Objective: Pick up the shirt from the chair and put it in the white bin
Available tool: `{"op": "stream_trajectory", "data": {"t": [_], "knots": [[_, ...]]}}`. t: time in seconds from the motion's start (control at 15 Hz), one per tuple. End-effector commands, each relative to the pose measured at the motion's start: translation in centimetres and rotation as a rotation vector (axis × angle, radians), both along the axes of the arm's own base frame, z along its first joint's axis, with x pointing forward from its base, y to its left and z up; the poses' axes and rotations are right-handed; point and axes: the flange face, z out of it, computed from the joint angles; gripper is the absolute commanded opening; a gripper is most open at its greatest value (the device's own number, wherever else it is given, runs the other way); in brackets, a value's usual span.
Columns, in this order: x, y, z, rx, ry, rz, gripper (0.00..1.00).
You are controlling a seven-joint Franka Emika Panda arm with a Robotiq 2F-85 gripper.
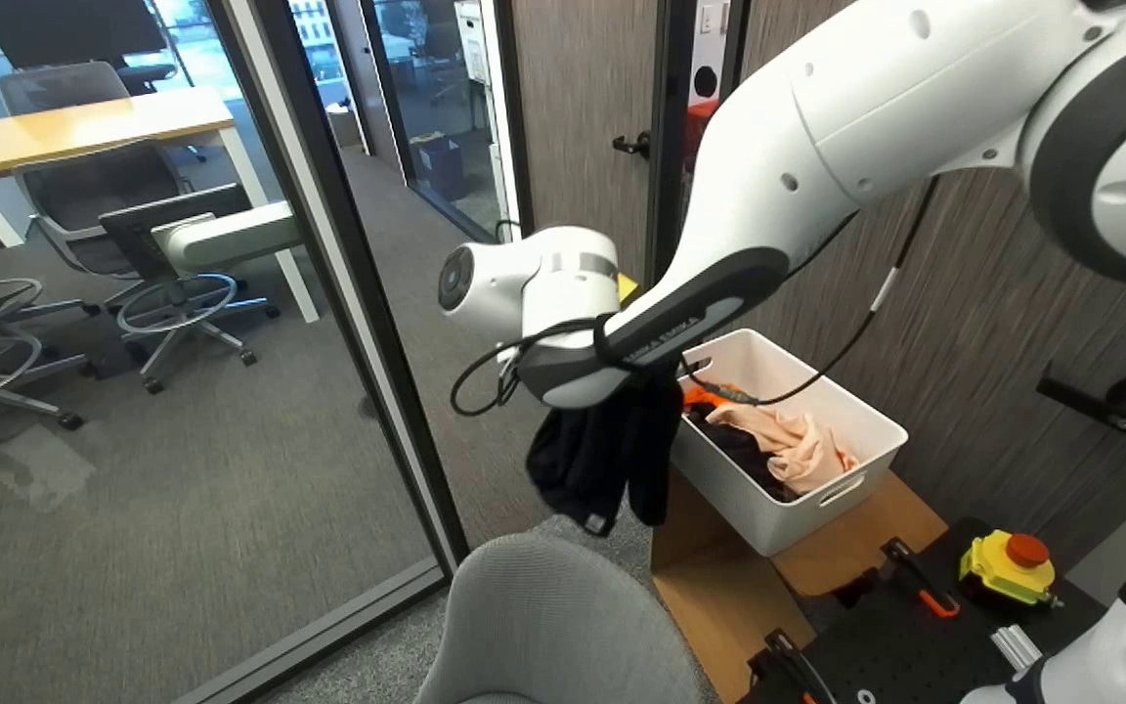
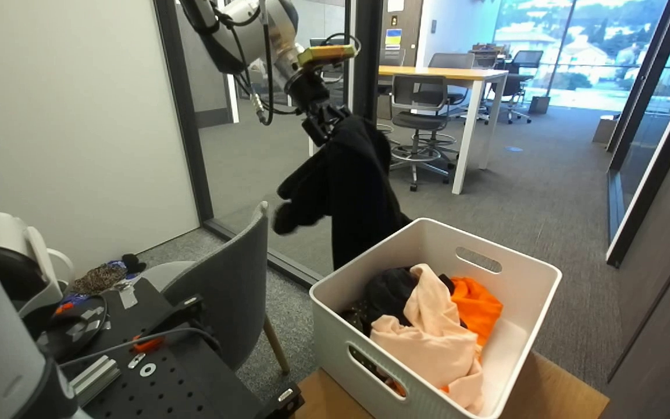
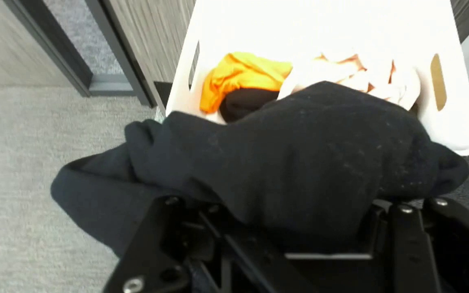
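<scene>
Wrist view: hand clamped on shirt; in exterior view, arm blocks it. Shirt dangles below, near desk edge.

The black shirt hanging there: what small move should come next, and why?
Probably carry the black shirt over the white bin before the end effector lets go: both exterior views show the shirt hanging mostly beside the bin, not above its opening.

We see a black shirt hanging below the robot arm in an exterior view, just beside the white bin on a wooden tabletop. Inside we make out peach cloth, orange cloth and dark cloth; a grey chair stands nearby.
</scene>
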Motion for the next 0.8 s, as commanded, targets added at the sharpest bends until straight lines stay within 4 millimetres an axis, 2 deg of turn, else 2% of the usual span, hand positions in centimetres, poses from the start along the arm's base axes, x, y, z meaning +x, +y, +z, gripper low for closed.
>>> {"op": "stream_trajectory", "data": {"t": [0.0, 0.27, 0.4, 0.6, 0.73], "knots": [[0.3, -7.3, 6.2, -0.021, -0.11, -0.171, 0.13], [0.5, -16.7, 11.3, -0.031, -0.206, -0.372, 0.14], [0.2, -22.2, 12.9, -0.044, -0.247, -0.475, 0.14], [-0.1, -28.8, 13.1, -0.056, -0.291, -0.647, 0.14], [0.2, -30.8, 11.1, -0.044, -0.313, -0.762, 0.14]]}}
